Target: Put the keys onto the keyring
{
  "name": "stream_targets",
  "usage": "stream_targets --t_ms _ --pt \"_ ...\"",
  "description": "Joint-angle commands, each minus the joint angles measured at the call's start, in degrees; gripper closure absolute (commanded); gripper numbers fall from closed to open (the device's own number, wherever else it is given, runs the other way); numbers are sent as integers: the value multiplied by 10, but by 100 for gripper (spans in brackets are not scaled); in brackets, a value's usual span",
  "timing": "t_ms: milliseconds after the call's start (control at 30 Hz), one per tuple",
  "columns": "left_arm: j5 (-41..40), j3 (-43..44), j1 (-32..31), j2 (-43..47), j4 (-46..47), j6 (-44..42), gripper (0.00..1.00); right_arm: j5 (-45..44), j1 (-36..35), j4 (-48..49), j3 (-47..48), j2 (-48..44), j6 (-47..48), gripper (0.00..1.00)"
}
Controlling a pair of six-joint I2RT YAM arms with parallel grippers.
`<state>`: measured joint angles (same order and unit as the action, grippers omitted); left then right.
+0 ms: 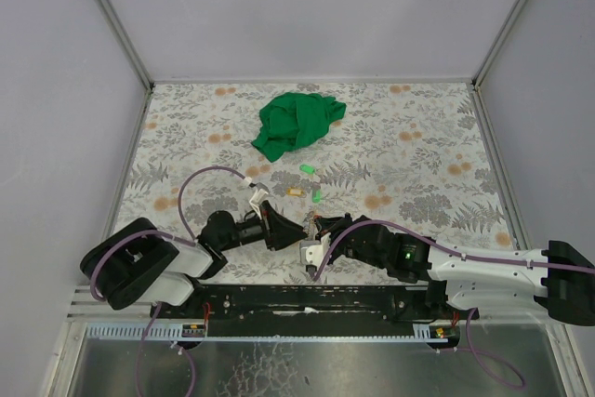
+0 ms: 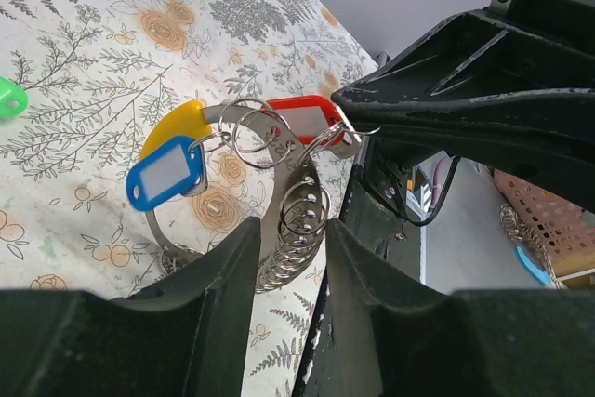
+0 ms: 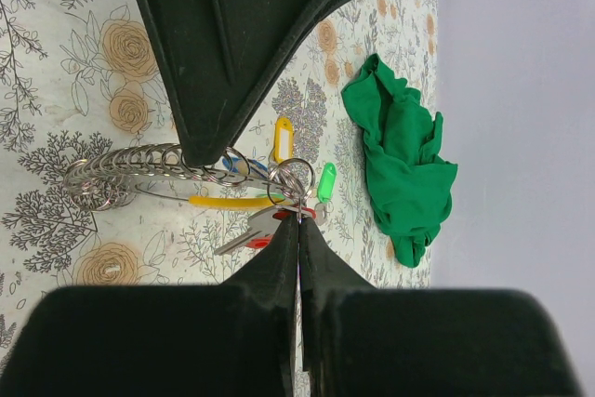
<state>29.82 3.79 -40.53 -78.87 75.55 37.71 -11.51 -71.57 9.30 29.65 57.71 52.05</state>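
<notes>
You had the left hand [image 2: 290, 230] clamped on the keyring [image 3: 112, 172], well in front of the green cloth [image 3: 400, 155], apparently to steady it so the right hand [image 3: 298, 220], pinched shut on the red-tagged key [image 2: 302, 120], could thread that key on.

Both arms lie low and stretch toward each other from their bases, left from the left and right from the right, so that the tips almost meet in the middle. The left gripper [image 1: 279, 228] has its jaws partly closed on the thin silvery wire keyring [image 2: 296, 220]. The right gripper [image 1: 319, 232] has its jaws pressed together, pinching the small ring of the red-tagged metal key [image 2: 302, 120].
</notes>
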Motion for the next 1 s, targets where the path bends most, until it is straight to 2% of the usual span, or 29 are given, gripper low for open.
stream_targets --t_ms 0,300,600,833,967 --pt "11 13 -5 -15 52 1 66 -11 3 28 3 -7 -2 100" --pt "40 12 -8 -9 92 44 73 -14 3 26 2 -7 -4 100" --pt "38 22 -17 35 23 35 79 -17 3 26 3 -6 -5 100" --pt "12 15 -20 37 16 44 75 -18 3 21 4 -10 -5 100" --pt "-15 13 -21 76 -50 20 72 -19 3 20 3 -13 -5 100"
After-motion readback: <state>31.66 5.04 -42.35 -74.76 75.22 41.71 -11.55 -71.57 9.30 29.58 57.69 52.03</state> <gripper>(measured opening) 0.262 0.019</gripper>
